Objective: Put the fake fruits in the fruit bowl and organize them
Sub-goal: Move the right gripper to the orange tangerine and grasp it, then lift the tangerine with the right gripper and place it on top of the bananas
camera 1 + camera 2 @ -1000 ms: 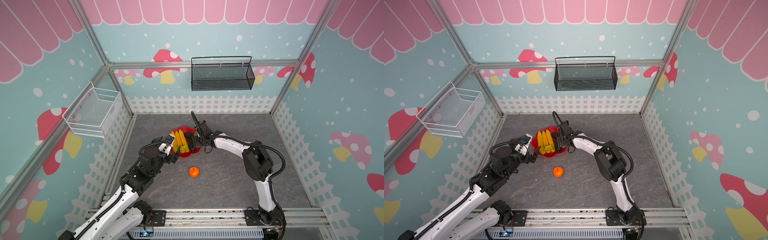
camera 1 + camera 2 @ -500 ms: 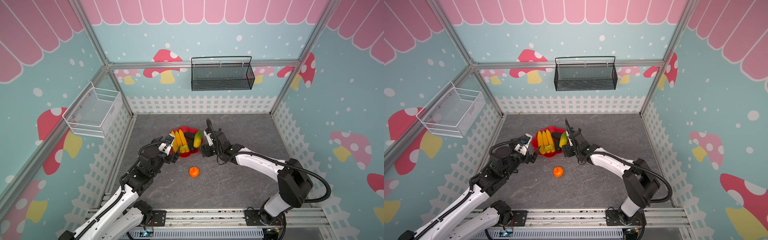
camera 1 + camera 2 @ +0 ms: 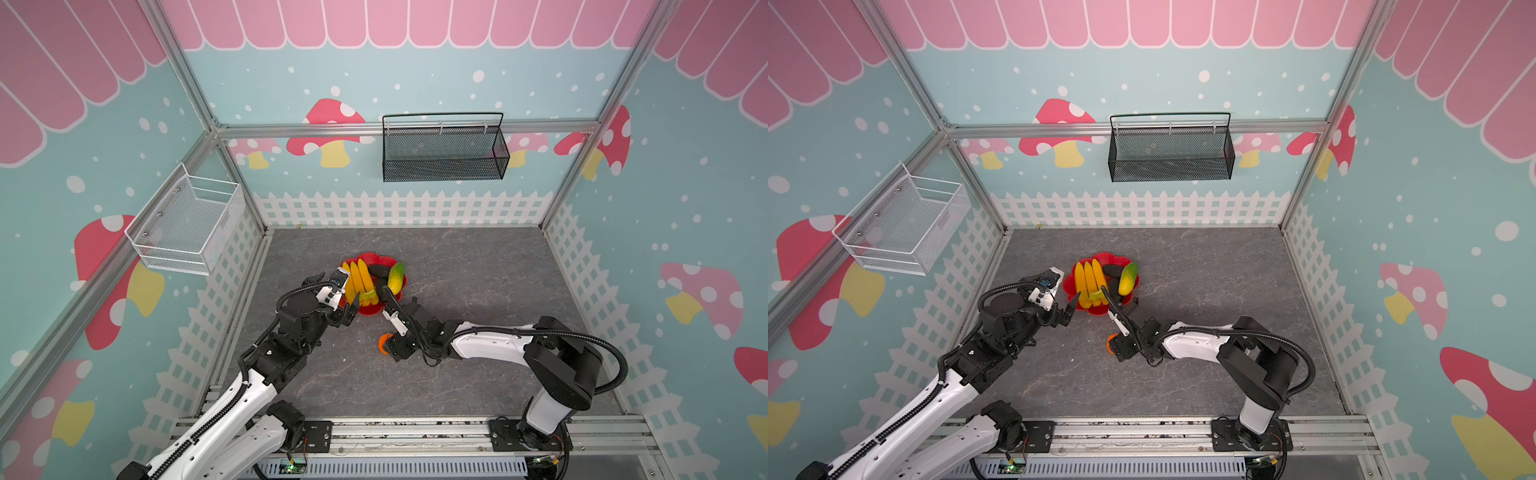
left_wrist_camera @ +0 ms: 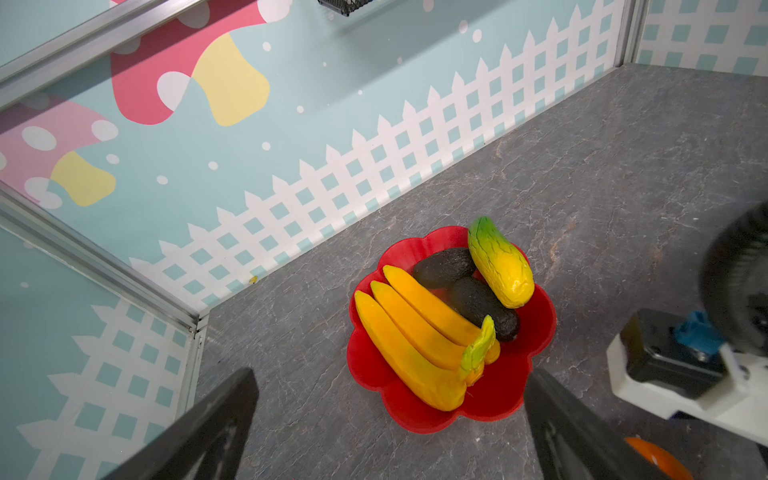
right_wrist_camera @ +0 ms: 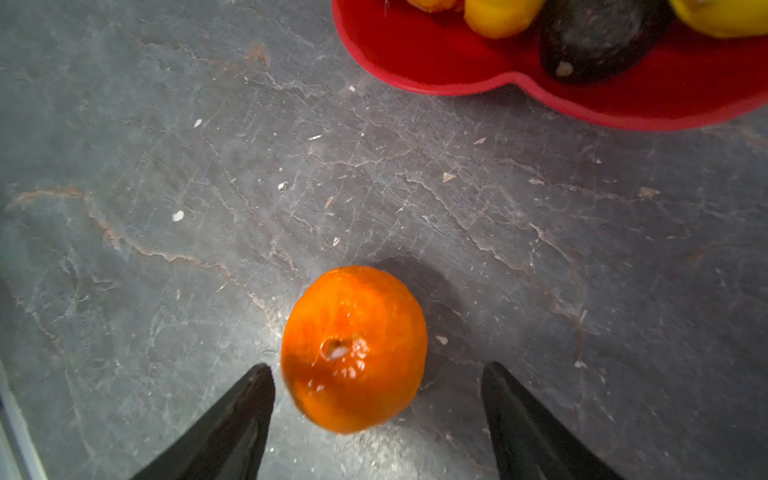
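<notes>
Orange point(image 5: 353, 349) pickup is being prepared: the fruit is lying alone on the grey table point(image 5: 166, 166), just below the red fruit bowl point(image 3: 368, 309) near the middle of both top views, where it is being largely hidden by the right gripper point(image 5: 378, 369). That gripper's jaws are being held apart on either side of the orange, with nothing gripped; one finger seems nearly to be touching it, though blur is making this uncertain. The left gripper point(image 4: 392, 374) is being held wide and empty near the bowl's lower-left edge. Bananas point(image 4: 411, 332), two dark ovals point(image 4: 482, 303) and a yellow-green fruit point(image 4: 500, 264) are already lying in the bowl. For a sound grasp, the jaws should be centred across the orange's widest part and lowered before being closed, since a round fruit is likely to be squeezed out sideways.
</notes>
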Available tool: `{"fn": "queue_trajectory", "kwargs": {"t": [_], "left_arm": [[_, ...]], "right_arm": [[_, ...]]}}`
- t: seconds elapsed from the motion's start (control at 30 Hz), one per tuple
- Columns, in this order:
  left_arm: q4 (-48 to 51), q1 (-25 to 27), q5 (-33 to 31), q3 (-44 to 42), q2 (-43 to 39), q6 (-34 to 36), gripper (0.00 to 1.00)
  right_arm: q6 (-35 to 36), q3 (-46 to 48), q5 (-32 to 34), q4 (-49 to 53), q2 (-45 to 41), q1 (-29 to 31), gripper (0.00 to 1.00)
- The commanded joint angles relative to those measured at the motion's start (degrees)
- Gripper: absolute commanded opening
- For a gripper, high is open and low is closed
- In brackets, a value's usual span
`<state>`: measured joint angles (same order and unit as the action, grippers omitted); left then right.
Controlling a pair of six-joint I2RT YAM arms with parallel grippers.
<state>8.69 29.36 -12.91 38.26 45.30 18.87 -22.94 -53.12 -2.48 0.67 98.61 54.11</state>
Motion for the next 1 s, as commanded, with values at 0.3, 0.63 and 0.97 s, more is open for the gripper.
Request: {"fn": "queue_trajectory", "kwargs": {"t": [0.3, 0.63, 0.97], "left_arm": [[1.1, -0.4, -0.4, -0.1, 0.1, 0.4, 1.0], [5.4, -2.3, 7.8, 2.6, 5.6, -3.6, 1.0], [3.8, -3.5, 15.2, 2.3, 5.3, -4.1, 1.0]], "right_arm": [[-0.7, -4.0, 3.2, -0.5, 4.4, 0.7, 0.56], [4.7, -18.3, 2.3, 11.9, -0.6, -3.2, 0.49], [10.8, -42.9, -5.7, 16.5, 13.0, -13.2, 0.48]]}}
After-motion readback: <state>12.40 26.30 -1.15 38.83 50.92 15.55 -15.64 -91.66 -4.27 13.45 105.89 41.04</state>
